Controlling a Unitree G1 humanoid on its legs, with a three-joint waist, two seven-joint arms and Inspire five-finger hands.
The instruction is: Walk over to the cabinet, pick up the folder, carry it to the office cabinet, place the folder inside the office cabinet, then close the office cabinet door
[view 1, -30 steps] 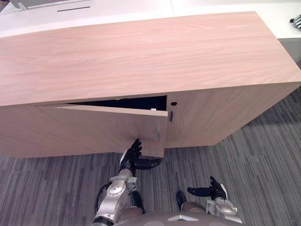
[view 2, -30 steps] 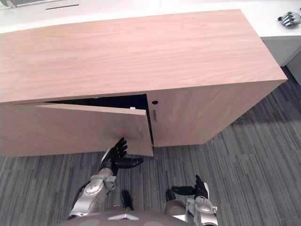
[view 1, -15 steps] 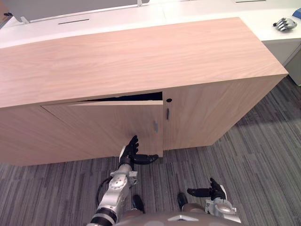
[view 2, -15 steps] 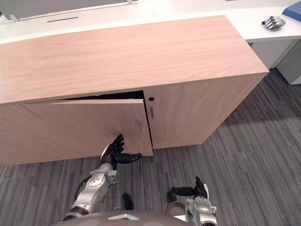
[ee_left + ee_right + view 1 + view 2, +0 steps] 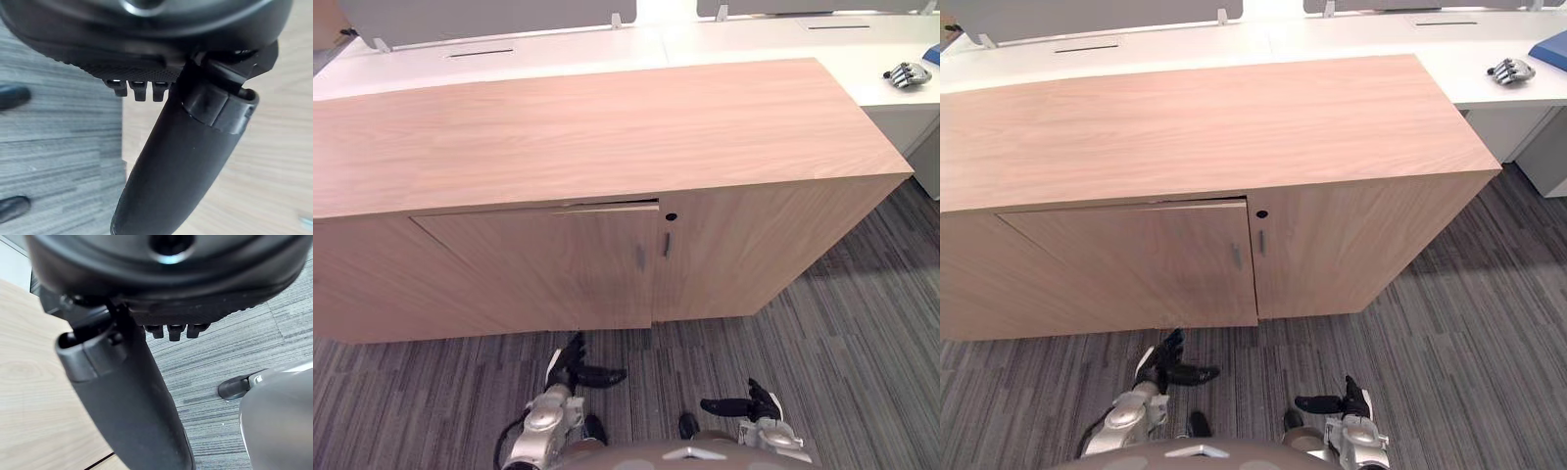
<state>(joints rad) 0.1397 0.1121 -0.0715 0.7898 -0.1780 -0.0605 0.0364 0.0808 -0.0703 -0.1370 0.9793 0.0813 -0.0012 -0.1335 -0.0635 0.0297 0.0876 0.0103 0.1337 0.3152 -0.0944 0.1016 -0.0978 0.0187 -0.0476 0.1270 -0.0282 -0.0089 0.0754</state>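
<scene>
The door [image 5: 538,264] of the office cabinet [image 5: 607,127] sits nearly flush, so the folder is presumably inside. The left robot hand [image 5: 570,370] hangs released below it; the right robot hand [image 5: 749,401] idles, loose.

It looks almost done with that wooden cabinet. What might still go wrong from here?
1. The door is not quite flush: a thin dark gap shows along its top edge. The left hand is off it, open, above the carpet, so the door may stay ajar or swing out.
2. The folder is hidden behind the door. If it sticks out inside, it might be what keeps the door from seating.
The right hand hangs open, idle.
</scene>
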